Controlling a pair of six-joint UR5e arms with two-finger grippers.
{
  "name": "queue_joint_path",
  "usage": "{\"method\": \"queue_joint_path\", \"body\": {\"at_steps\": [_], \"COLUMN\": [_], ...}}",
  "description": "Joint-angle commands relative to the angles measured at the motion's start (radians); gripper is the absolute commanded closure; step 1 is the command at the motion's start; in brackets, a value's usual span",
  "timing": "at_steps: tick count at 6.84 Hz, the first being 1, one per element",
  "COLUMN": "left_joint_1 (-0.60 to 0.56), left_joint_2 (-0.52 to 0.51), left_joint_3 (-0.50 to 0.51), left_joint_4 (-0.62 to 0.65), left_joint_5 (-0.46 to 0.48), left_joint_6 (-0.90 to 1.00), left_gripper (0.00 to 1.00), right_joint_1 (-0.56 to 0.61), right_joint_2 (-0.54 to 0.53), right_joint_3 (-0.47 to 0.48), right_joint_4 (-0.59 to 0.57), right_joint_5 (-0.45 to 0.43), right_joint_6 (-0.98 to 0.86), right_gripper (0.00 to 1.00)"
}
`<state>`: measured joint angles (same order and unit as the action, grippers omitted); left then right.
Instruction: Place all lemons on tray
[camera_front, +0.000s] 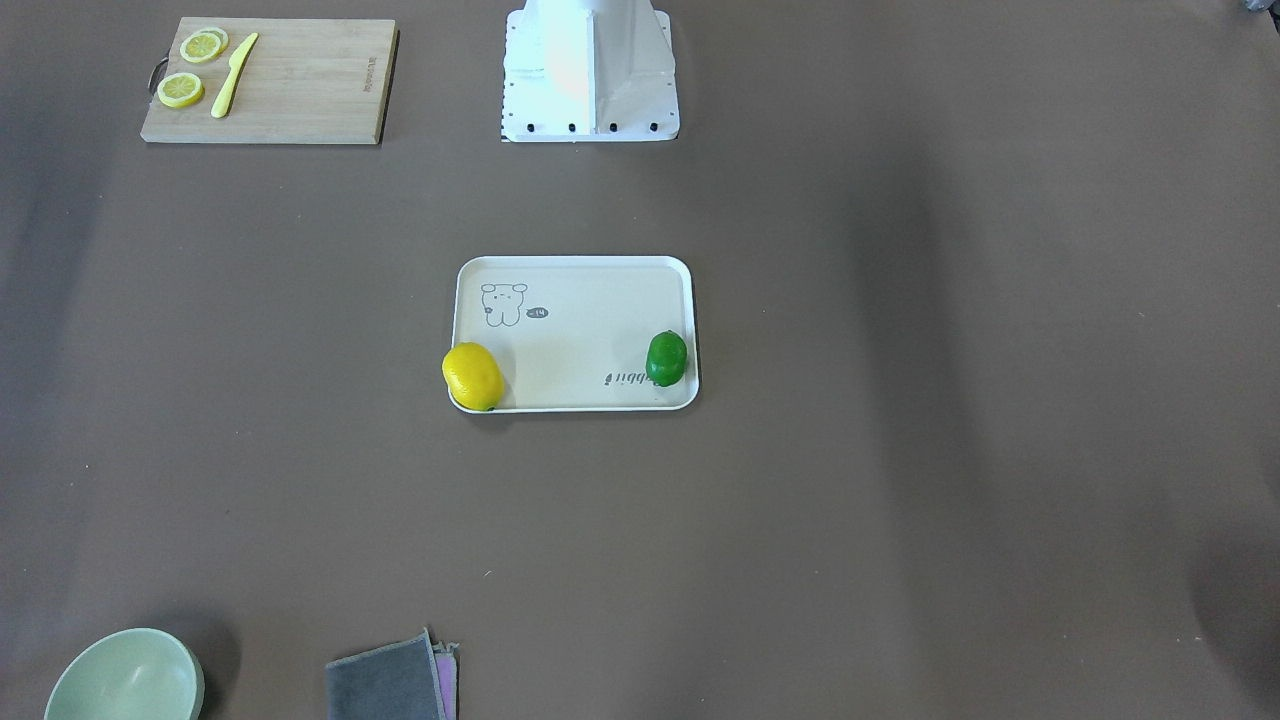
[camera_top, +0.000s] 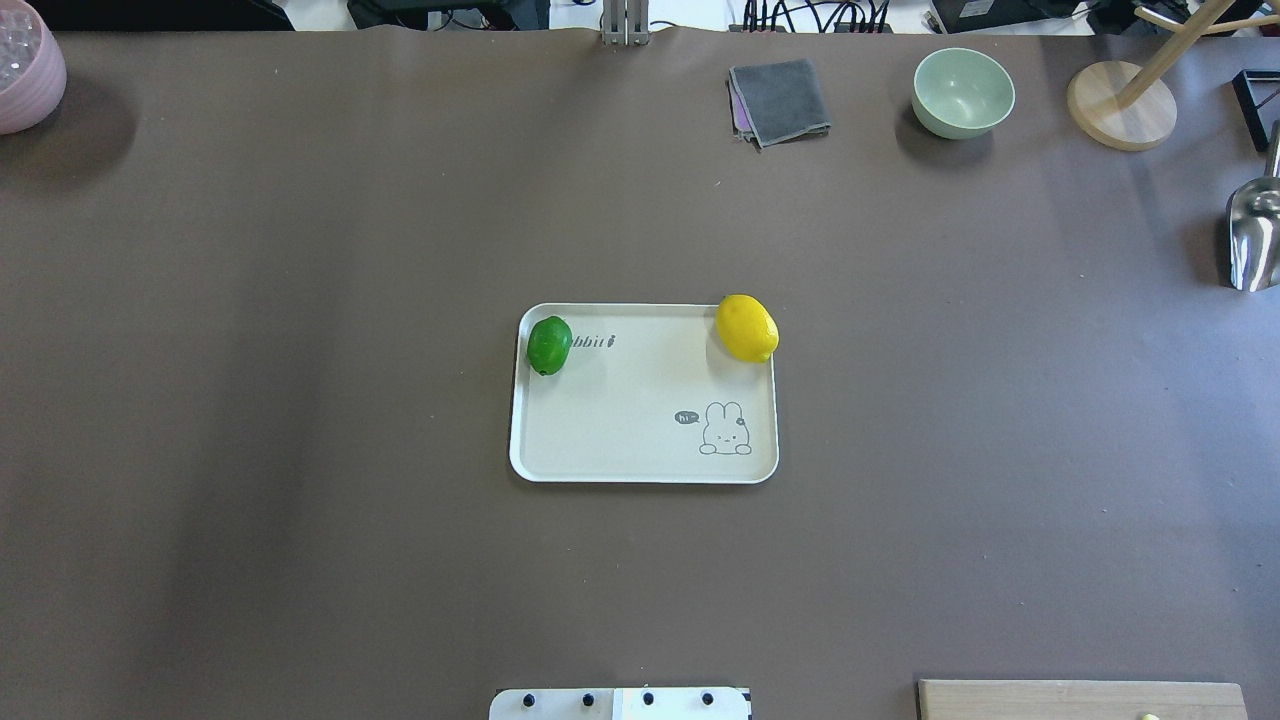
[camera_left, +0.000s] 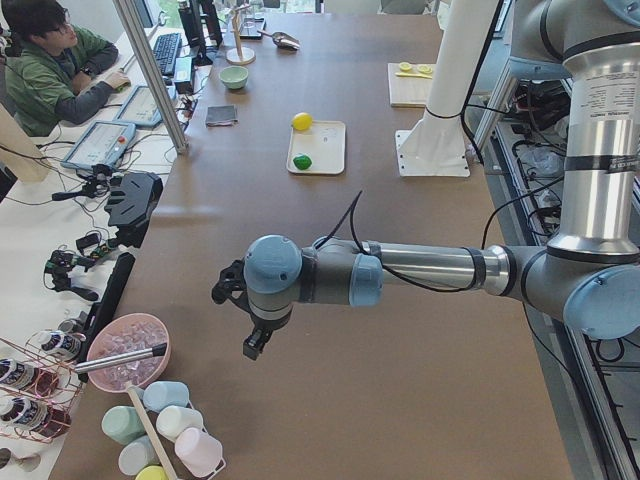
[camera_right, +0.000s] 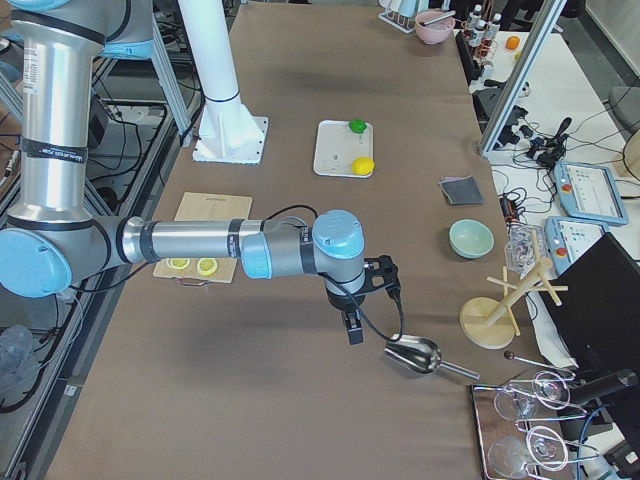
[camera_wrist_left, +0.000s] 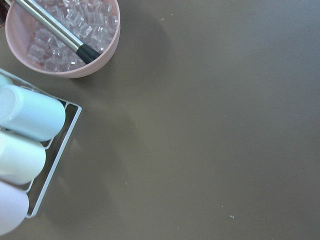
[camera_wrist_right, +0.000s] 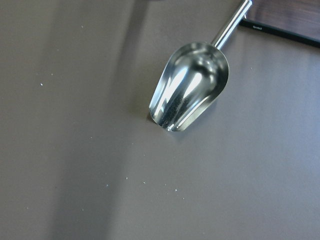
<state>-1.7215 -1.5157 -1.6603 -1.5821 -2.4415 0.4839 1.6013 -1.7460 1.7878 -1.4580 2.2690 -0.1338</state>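
The cream tray (camera_top: 640, 440) lies at the table's middle. The green lemon (camera_top: 549, 345) sits inside its far left corner in the overhead view, also seen in the front view (camera_front: 666, 358). The yellow lemon (camera_top: 747, 328) rests on the far right corner, overlapping the rim (camera_front: 472, 376). My left gripper (camera_left: 255, 340) hangs over the table's left end, far from the tray (camera_left: 325, 145). My right gripper (camera_right: 352, 325) hangs over the right end beside a metal scoop. Both show only in side views, so I cannot tell whether they are open or shut.
A cutting board (camera_front: 300, 80) with lemon slices and a yellow knife lies near the robot's base. A green bowl (camera_top: 963, 92), grey cloth (camera_top: 780, 100) and wooden stand (camera_top: 1120, 105) line the far edge. The metal scoop (camera_wrist_right: 190, 87) and a pink ice bowl (camera_wrist_left: 65, 35) sit at the table's ends.
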Motion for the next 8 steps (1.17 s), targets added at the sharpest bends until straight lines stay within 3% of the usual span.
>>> {"method": "queue_joint_path", "body": {"at_steps": [1, 2, 4, 8], "left_joint_1": [-0.007, -0.004, -0.003, -0.001], "left_joint_2": [0.070, 0.095, 0.078, 0.080], "left_joint_3": [0.005, 0.037, 0.033, 0.010], "left_joint_4": [-0.075, -0.073, -0.003, 0.014], "left_joint_5": [0.001, -0.005, -0.002, 0.006], "left_joint_6": [-0.005, -0.008, -0.057, -0.091], "left_gripper": [0.02, 0.02, 0.02, 0.02], "right_joint_1": [0.002, 0.000, 0.000, -0.003], "right_joint_2": [-0.059, -0.059, -0.055, -0.058], "right_joint_3": [-0.007, -0.036, -0.088, -0.090], "right_joint_4": [0.045, 0.042, 0.047, 0.054], "right_joint_5": [0.003, 0.009, 0.128, 0.121], "right_joint_6": [0.006, 0.002, -0.004, -0.009], "right_gripper": [0.00, 0.00, 0.00, 0.00]}}
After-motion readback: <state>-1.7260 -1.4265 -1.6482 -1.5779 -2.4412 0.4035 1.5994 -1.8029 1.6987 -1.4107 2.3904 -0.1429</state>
